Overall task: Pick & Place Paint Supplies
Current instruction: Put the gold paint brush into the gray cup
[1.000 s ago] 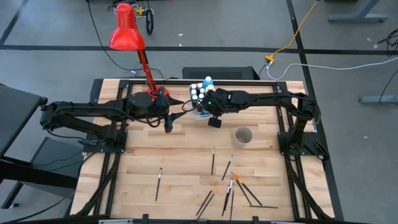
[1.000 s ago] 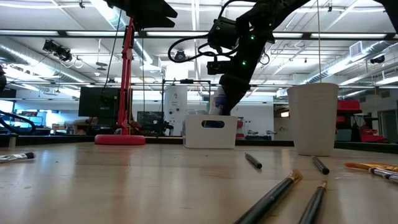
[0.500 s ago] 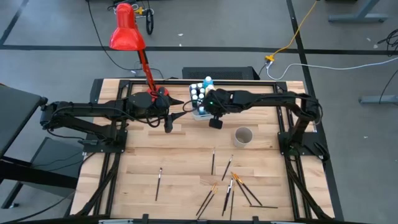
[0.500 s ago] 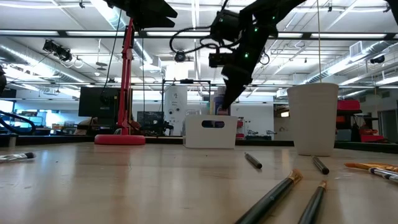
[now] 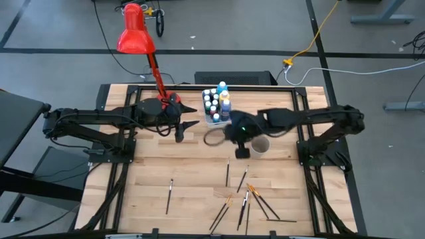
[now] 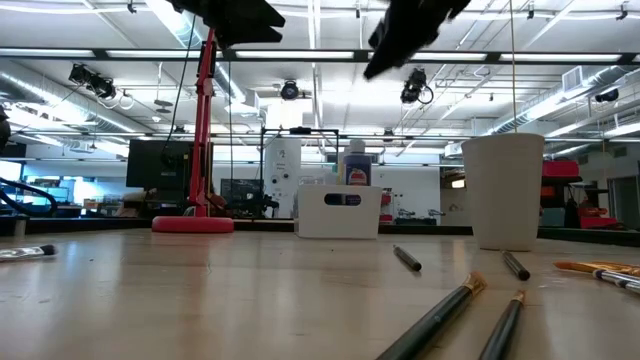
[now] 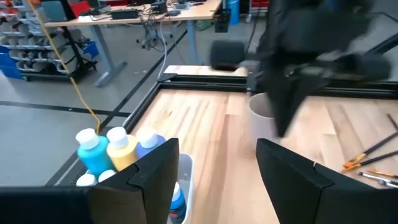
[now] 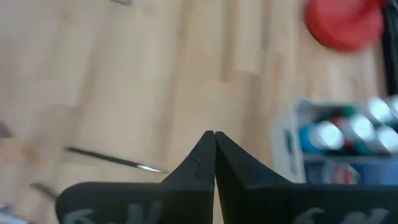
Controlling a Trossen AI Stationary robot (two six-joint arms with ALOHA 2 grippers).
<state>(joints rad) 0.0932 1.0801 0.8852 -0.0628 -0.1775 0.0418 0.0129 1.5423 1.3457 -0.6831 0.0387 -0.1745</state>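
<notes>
Beside the cup (image 5: 259,145), right tool (image 5: 244,153) empty.

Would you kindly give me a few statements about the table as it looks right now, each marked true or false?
1. The right pincer is shut with nothing in it. True.
2. The white tub holds paint bottles. True.
3. The white cup lies on its side. False: it stands upright.
4. All the paintbrushes are in the cup. False: they lie scattered on the table.
5. The left pincer is open. True.
</notes>
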